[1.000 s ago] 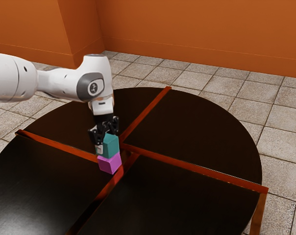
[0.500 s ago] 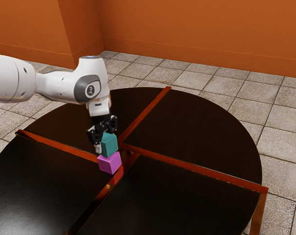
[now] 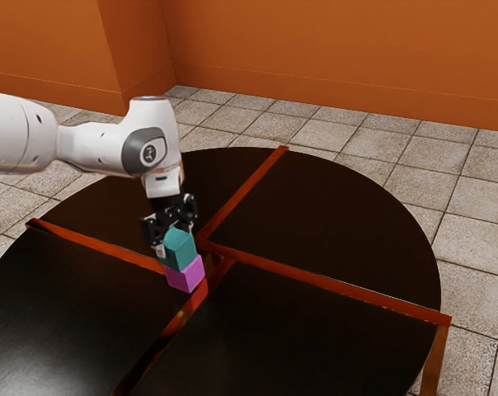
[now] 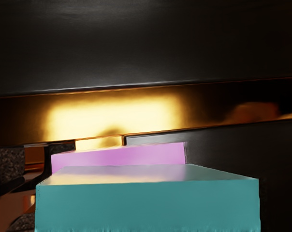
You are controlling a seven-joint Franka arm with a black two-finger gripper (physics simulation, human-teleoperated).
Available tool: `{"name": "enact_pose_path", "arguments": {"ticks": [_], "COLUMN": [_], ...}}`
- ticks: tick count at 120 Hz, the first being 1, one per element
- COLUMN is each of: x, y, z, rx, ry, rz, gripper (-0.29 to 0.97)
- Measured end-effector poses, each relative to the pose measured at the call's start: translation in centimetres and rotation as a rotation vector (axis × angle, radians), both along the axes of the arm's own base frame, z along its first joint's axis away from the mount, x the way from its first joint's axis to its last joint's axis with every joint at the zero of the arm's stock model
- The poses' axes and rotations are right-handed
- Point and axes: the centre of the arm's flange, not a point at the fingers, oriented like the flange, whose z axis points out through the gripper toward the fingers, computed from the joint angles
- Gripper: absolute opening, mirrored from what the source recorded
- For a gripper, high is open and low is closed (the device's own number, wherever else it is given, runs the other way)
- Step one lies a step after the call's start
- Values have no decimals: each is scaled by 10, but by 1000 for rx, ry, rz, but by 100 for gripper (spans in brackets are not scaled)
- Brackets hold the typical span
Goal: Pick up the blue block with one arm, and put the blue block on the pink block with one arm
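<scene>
The blue block, teal in colour, rests on top of the pink block near the middle of the round dark table, where the orange strips cross. It sits slightly turned relative to the pink one. My gripper holds the blue block, fingers closed on it. In the wrist view the blue block lies right under my hand, with the pink block showing just beyond it.
The dark round table is divided by orange strips into quarters. A tiled floor and orange walls surround it. The table edge runs close at the exterior view's right.
My hand has sunk a little and drifted toward the exterior view's left. The blue block moved along with the hand, and the fingers still hold it.
</scene>
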Motion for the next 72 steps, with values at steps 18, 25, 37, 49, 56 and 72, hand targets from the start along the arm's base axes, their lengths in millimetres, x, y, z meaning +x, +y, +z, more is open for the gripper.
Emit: {"name": "enact_pose_path", "arguments": {"ticks": [18,25,37,49,56,72], "x": [-24,-39,-44,-55,-60,-72], "y": [-18,-28,-43,-54,-62,-81], "z": [102,156,235,291,306,315], "rx": [3,-2,21,87,105,133], "ry": [-120,-173,-212,-214,-201,-157], "rz": [-27,-30,-6,65,110,188], "gripper": [65,66,67,67,67,68]}}
